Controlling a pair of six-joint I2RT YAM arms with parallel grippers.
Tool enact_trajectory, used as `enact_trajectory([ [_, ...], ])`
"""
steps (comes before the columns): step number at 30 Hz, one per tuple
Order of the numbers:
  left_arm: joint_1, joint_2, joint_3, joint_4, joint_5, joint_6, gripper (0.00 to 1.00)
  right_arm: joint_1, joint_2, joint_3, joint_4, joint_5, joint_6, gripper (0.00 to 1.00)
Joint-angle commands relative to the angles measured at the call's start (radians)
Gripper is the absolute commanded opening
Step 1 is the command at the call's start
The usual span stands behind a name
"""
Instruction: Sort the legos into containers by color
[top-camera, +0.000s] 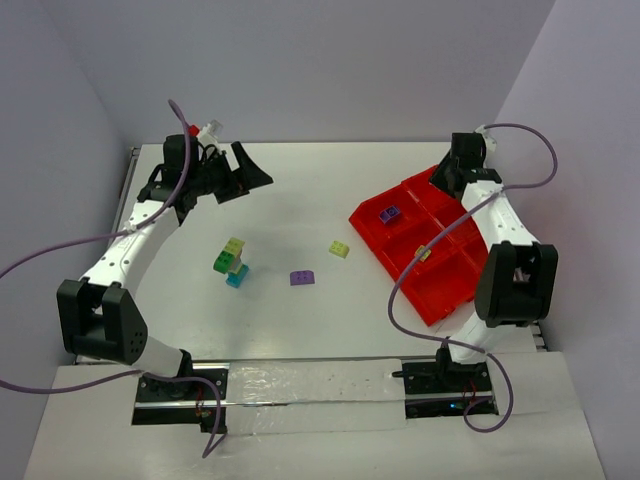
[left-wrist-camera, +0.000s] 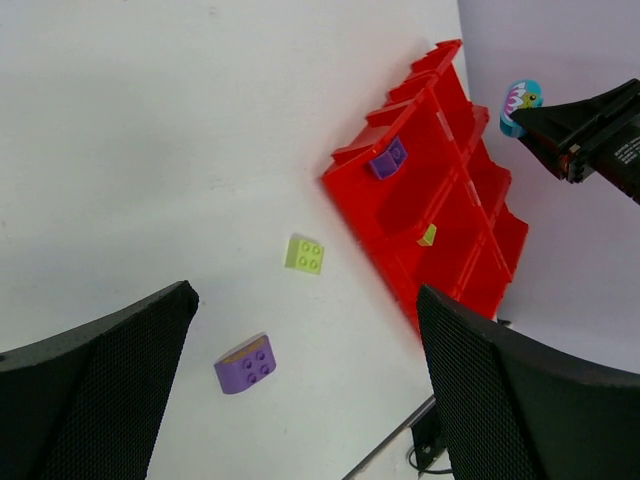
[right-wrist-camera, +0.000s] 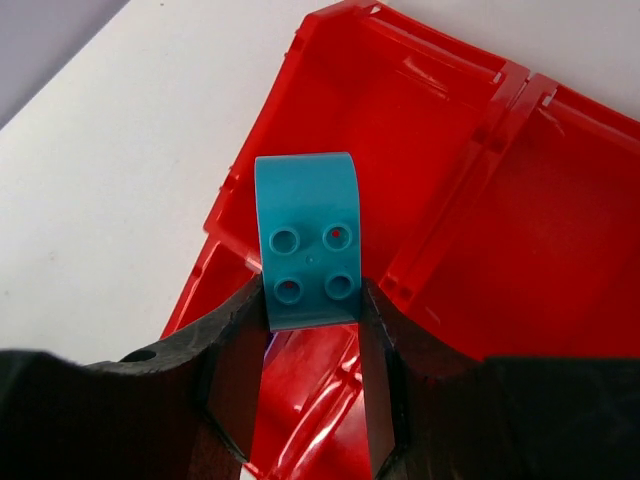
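My right gripper (right-wrist-camera: 312, 310) is shut on a teal lego (right-wrist-camera: 307, 240), held above the far corner compartment of the red tray of containers (right-wrist-camera: 420, 120). From the left wrist view, that teal lego (left-wrist-camera: 520, 105) shows at the right gripper's tip beyond the tray (left-wrist-camera: 455, 200). A purple lego (top-camera: 389, 213) and a small yellow-green one (top-camera: 424, 253) lie in tray compartments. On the table are a purple lego (top-camera: 302, 278), a yellow-green lego (top-camera: 340, 249) and a stack of pale yellow, green and teal legos (top-camera: 232, 262). My left gripper (top-camera: 245, 172) hangs open and empty at the far left.
The red tray (top-camera: 440, 290) lies slanted at the table's right side, its near corner close to the right arm's base. The loose legos sit in the middle of the white table (top-camera: 300, 190). Grey walls close in the back and both sides.
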Motion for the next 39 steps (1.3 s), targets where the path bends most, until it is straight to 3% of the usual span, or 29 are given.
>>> enact_trajectory([
  [1, -0.001, -0.053, -0.001, -0.042, -0.087, 0.044, 0.99, -0.007, 0.063, 0.099, -0.020, 0.042, -0.021, 0.12],
  [8, -0.001, -0.038, 0.005, -0.090, -0.136, 0.067, 0.99, -0.007, 0.139, 0.142, -0.049, 0.059, -0.033, 0.37],
  [14, -0.001, -0.025, 0.007, -0.142, -0.174, 0.107, 0.99, -0.006, 0.186, 0.174, -0.065, 0.066, -0.035, 0.39],
  [16, -0.001, -0.021, 0.012, -0.165, -0.191, 0.120, 0.99, -0.007, 0.200, 0.189, -0.071, 0.065, -0.036, 0.48],
  [18, -0.001, -0.020, 0.013, -0.190, -0.205, 0.135, 0.99, -0.005, 0.220, 0.206, -0.083, 0.068, -0.037, 0.64],
  [20, -0.001, -0.024, 0.018, -0.209, -0.233, 0.142, 0.99, -0.005, 0.231, 0.232, -0.097, 0.068, -0.041, 0.73],
  [31, -0.001, -0.056, -0.001, -0.287, -0.331, 0.176, 0.99, 0.010, 0.188, 0.292, -0.125, 0.024, -0.056, 0.74],
  [39, -0.009, -0.092, -0.020, -0.330, -0.367, 0.217, 0.97, 0.124, 0.091, 0.271, -0.138, -0.009, -0.065, 0.75],
])
